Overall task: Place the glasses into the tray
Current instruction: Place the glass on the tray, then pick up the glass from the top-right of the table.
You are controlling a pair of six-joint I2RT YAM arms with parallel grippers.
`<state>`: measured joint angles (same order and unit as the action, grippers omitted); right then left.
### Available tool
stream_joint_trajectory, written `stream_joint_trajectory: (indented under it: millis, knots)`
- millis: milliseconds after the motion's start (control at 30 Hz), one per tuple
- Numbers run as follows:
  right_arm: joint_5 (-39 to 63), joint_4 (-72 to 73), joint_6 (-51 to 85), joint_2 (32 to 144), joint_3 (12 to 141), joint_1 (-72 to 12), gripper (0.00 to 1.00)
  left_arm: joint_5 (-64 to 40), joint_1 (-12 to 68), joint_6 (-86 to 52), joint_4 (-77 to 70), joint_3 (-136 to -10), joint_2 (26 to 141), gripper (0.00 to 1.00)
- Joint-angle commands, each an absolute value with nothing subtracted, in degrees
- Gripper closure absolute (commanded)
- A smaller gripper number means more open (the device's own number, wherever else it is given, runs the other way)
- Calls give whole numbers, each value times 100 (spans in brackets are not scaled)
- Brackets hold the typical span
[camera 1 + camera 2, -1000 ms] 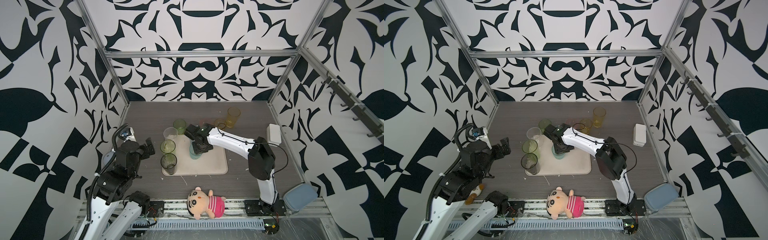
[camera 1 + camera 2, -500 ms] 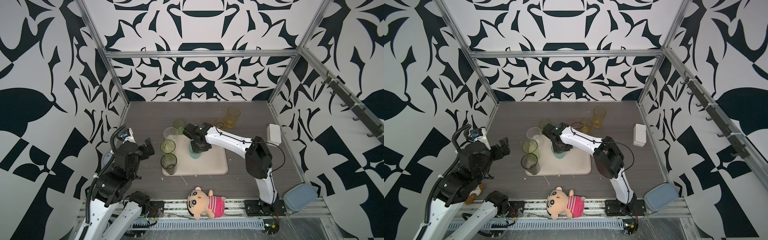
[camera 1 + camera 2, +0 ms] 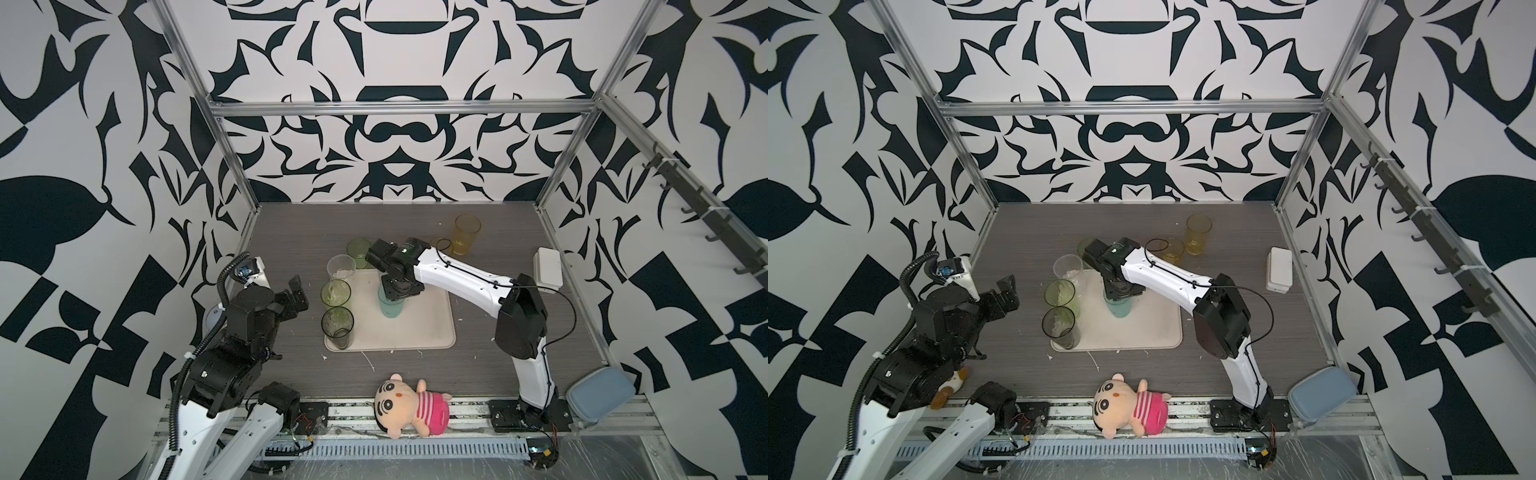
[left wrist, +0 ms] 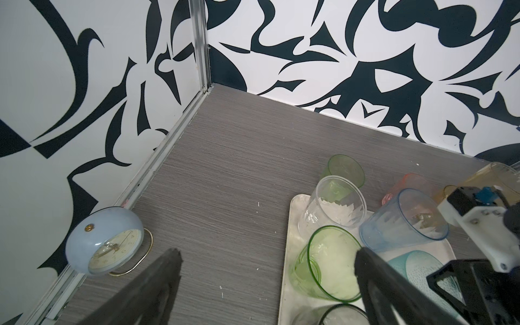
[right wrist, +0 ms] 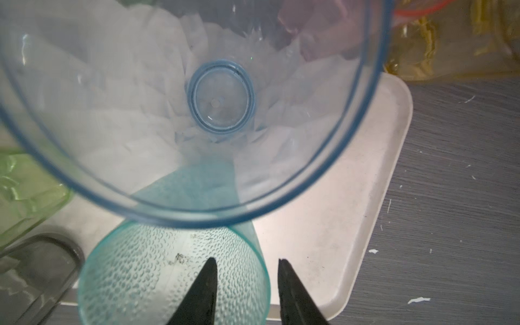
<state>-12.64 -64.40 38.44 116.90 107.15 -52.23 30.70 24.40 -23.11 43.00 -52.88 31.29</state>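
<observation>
The left gripper (image 3: 299,297) hangs over the tabletop (image 3: 291,232) left of the tray (image 3: 428,332), jaws spread wide on nothing. It does best to wait there, clear of the three glasses standing along the tray's left rim.

To its right, the right gripper (image 5: 246,260) stands over the teal tumbler (image 3: 390,307), which sits upright well inside the tray. Its jaws are narrowly parted astride one wall of the rim, one tip inside the mouth, and do not pinch it. The step, I judge, is letting go. The jaws should widen a little more and then rise straight up, because a sideways drag could catch the thin rim and knock the glass into the blue tumbler (image 4: 405,222) just beyond it.

Beyond the tray's far edge, on the tabletop, wait the short green tumbler (image 3: 358,248), pink tumbler (image 4: 408,183), short yellow tumbler (image 3: 441,244) and tall yellow tumbler (image 3: 467,235).

All the glasses are thin, translucent and tapered, with round mouths. From far to near along the left rim stand the clear tumbler (image 3: 340,268), green tumbler (image 3: 335,293) and smoke-grey tumbler (image 3: 337,326). The clear one holds white scraps I cannot identify. The teal one has a pebbled skin. The blue one is smooth, with a thicker ring at its base. The tray is matte beige and scuffed, with rounded corners and a low rim. The tabletop is grey wood grain, flecked with white.
</observation>
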Motion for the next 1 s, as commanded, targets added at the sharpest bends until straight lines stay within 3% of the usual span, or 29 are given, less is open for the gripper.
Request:
stream_joint_trajectory:
  millis: [0, 333, 533, 967]
  knots:
    - [-1529, -6828, 3732, 11251, 11053, -5240, 60, 3089, 2461, -2373, 4195, -5203, 3074, 0]
    - [-2109, -7056, 3350, 10679, 11550, -5204, 62, 3098, 2461, -2372, 4206, -5201, 3103, 0]
    - [-2367, -6882, 3096, 10260, 11478, -4728, 62, 3104, 2461, -2364, 4202, -5199, 3120, 0]
    - [-1435, -5081, 2555, 9239, 10078, -2168, 63, 3243, 2461, -2361, 4199, -5203, 3257, 0]
